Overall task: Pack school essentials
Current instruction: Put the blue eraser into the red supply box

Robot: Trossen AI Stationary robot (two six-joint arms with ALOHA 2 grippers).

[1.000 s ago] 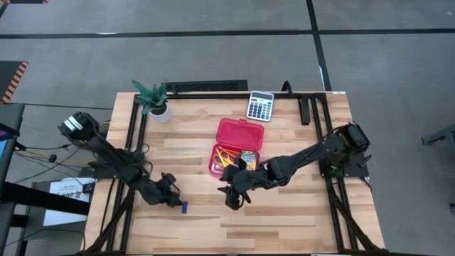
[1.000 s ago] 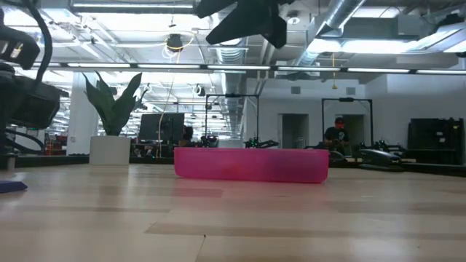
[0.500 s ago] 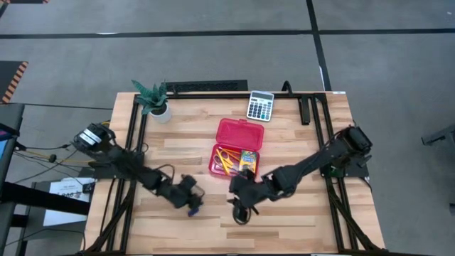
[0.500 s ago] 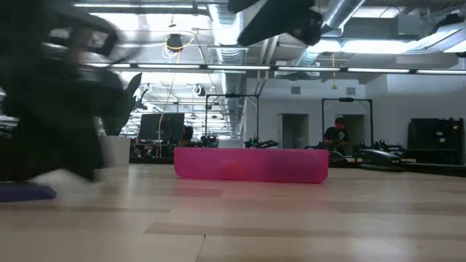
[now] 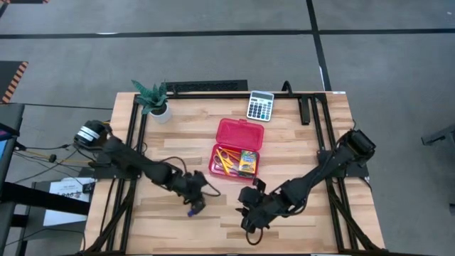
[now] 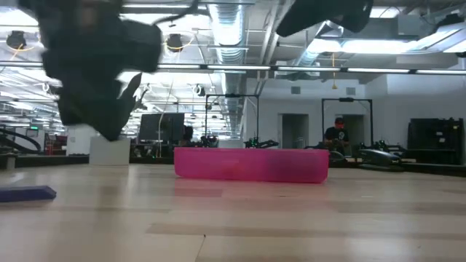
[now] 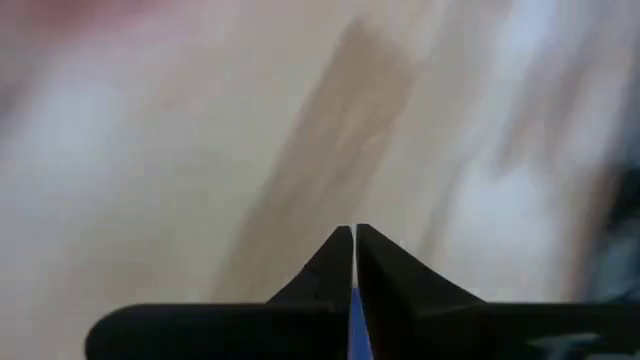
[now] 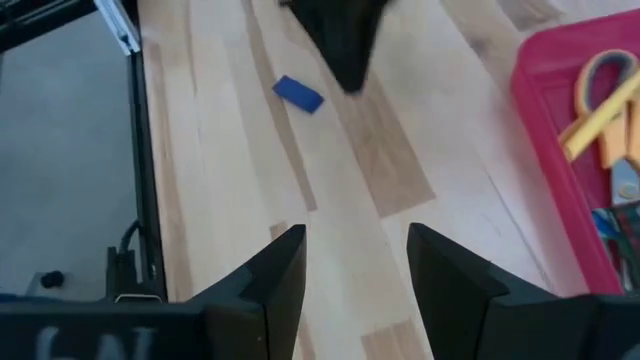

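The red hinged case (image 5: 238, 146) lies open at the table's middle, with yellow-orange scissors (image 5: 226, 158), thin orange pencils and the crayon box (image 5: 248, 162) in its near half. A tiny blue piece (image 5: 190, 211) lies flat on the wood to the near left of the case. My left gripper (image 5: 197, 201) hangs just above and beside the piece, shut, and is raised off the table in the low view (image 6: 95, 80). My right gripper (image 5: 249, 226) is open over bare wood near the table's near edge. It looks toward the blue piece (image 8: 298, 94) and the case (image 8: 545, 95).
A grey calculator (image 5: 260, 105) and a small potted plant (image 5: 158, 103) stand along the far edge. Black frame rails (image 5: 135, 135) run down both sides of the table. Bare wood lies between the blue piece and the case. A person (image 6: 336, 132) sits far behind the table.
My left gripper has swept toward the table's right, passed the blue piece and risen off the table. The piece has slid a little toward the right and near edge. My right gripper has drawn back from the case toward the near edge.
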